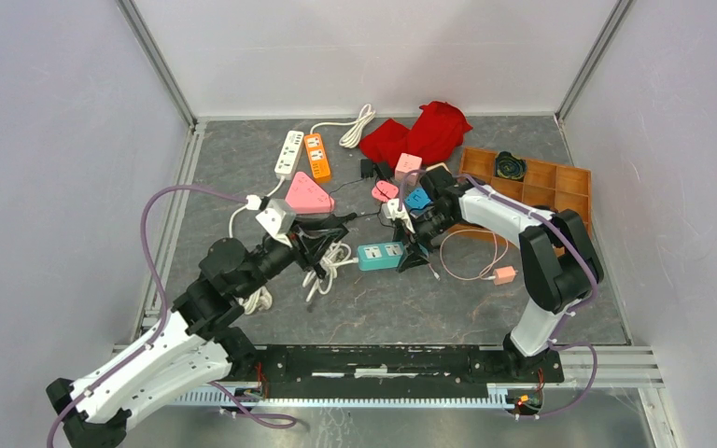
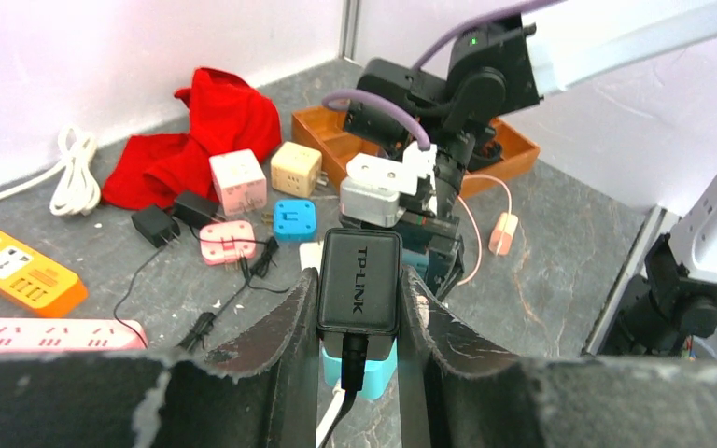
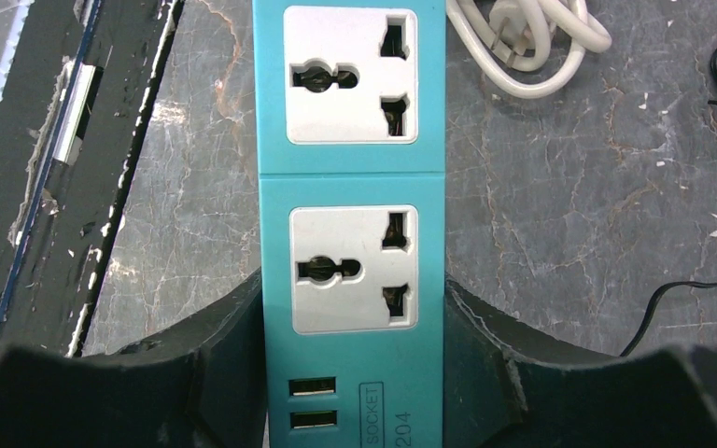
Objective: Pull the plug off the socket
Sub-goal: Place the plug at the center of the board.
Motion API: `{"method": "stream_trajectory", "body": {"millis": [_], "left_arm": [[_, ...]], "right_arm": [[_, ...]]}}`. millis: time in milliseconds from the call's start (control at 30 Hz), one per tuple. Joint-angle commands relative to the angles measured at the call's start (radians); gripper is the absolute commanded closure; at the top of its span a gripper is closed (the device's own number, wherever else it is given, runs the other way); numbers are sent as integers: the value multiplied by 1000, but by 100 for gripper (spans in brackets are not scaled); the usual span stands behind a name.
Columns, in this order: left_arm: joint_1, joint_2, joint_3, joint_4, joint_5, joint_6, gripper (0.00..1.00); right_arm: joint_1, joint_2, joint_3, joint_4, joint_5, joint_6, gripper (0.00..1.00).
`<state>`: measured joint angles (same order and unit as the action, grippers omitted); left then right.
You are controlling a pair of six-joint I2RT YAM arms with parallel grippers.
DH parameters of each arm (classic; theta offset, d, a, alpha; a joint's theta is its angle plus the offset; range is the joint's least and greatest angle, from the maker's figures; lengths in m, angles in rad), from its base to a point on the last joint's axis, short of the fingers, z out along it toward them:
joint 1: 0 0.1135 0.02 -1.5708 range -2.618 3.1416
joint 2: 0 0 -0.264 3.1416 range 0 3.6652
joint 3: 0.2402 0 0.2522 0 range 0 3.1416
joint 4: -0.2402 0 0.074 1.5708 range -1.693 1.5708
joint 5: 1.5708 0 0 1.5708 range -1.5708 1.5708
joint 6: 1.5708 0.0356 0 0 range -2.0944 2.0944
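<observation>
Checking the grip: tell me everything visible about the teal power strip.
The teal power strip looks plastic and is held up above the grey table. It has two white universal sockets, both empty, and two USB ports at one end. The right gripper is shut on its sides near the USB ports.

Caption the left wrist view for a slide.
Left gripper shut on a black rectangular TP-LINK plug adapter, teal plastic power strip just beyond it.

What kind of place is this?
Probably a robot test booth: plain white walls box in a grey table, two robot arms are bolted at its edge, and power strips lie scattered like practice props.
</observation>
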<state>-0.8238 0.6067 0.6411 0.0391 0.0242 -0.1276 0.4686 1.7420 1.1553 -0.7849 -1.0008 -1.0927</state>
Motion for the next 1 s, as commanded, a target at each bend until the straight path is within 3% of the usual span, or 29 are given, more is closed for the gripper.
{"method": "stream_trajectory", "body": {"millis": [0,267,500,833,967], "left_arm": [[6,-37,60,5,-70,-49,98],[7,-17,97,20,-251,-21,98],[30,110,170,54,-296,20,98],[355,275,269,178,24,-170,98],[421,333,296,215,83,-225,98]], "right_arm": [[-13,-43,-6,59,1,40,100],[-20,-59,-7,61,-5,39,100],[-23,-102,-21,81,-2,43,100],[-24,-115,-21,82,-1,42,100],[-24,-118,-17,74,1,36,100]]}}
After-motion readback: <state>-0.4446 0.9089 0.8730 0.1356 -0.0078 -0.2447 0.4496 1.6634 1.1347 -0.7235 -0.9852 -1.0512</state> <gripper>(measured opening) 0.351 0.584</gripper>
